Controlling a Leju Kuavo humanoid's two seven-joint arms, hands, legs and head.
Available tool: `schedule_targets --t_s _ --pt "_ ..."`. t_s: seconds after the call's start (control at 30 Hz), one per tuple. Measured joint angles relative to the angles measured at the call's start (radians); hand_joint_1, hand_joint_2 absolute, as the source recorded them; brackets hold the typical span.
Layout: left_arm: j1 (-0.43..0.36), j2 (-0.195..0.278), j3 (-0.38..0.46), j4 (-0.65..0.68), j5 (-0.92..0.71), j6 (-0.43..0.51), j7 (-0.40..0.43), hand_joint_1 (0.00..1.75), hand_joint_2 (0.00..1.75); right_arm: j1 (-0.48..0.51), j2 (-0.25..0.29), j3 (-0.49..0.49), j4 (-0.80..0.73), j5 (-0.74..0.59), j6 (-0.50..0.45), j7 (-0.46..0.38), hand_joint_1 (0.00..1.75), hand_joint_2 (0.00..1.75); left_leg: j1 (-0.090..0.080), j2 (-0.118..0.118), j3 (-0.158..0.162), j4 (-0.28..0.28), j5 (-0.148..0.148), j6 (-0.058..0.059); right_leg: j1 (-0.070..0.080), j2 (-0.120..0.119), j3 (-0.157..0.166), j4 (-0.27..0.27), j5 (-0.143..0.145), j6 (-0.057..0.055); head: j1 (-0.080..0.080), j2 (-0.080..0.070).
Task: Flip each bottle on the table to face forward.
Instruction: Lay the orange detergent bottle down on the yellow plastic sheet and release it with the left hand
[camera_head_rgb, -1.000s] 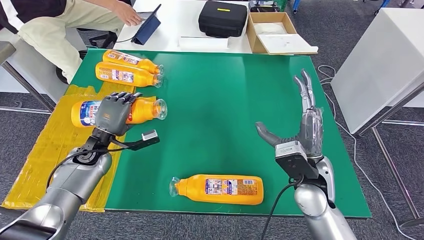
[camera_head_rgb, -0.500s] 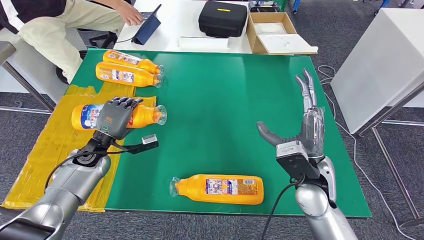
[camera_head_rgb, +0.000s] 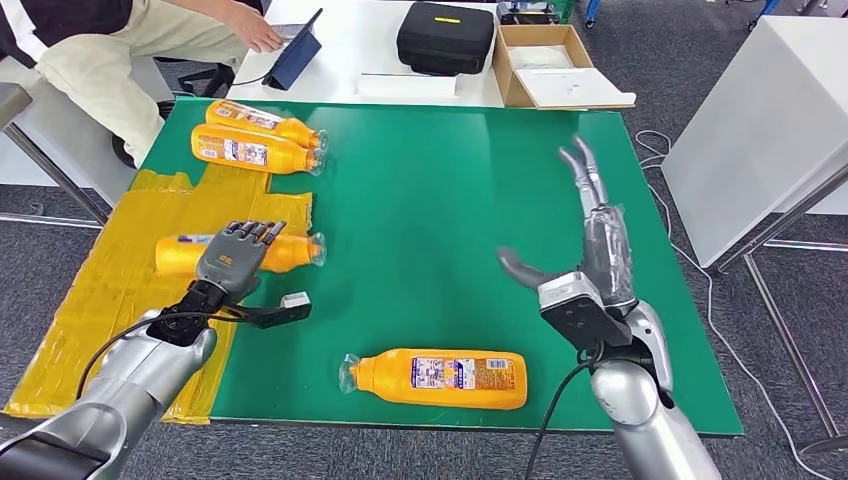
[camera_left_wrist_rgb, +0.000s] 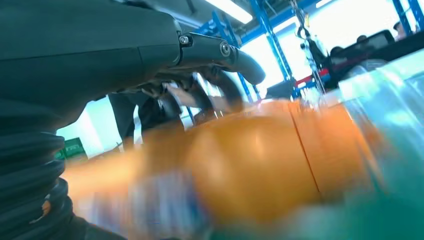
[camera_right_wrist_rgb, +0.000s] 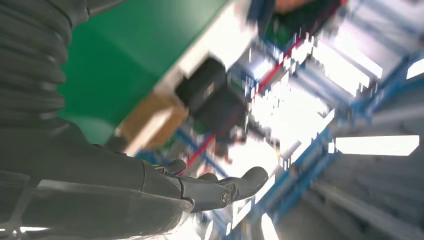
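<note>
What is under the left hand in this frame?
An orange bottle lying on its side, cap end toward the table's middle, on yellow tape over the green table. The left hand is open over its middle, hiding most of the label.

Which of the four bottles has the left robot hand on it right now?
The lone bottle at the left table edge, on the yellow tape. The left robot hand rests over its middle; the far pair and the near bottle lie untouched.

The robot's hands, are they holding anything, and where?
The left hand is open over the orange plastic bottle at its middle, over the label. The right hand holds nothing.
</note>
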Motion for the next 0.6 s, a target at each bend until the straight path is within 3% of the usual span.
schedule_targets --t_s 0.37,0.6 --pt "-0.01 -0.049 0.048 0.045 0.136 -0.014 0.014 0.0 1.75 -0.053 -0.008 0.097 0.008 -0.143 0.193 0.058 0.0 1.75 0.0 -0.001 0.0 0.0 0.0 0.0 0.0 0.0 0.0 0.0 0.0 0.0 0.0 0.0" --pt "-0.023 -0.087 0.113 0.045 0.236 -0.037 -0.027 0.0 1.75 -0.059 -0.048 0.153 0.002 -0.262 0.314 0.059 0.0 1.75 0.0 -0.001 0.0 0.0 0.0 0.0 0.0 0.0 0.0 0.0 0.0 0.0 0.0 0.0"
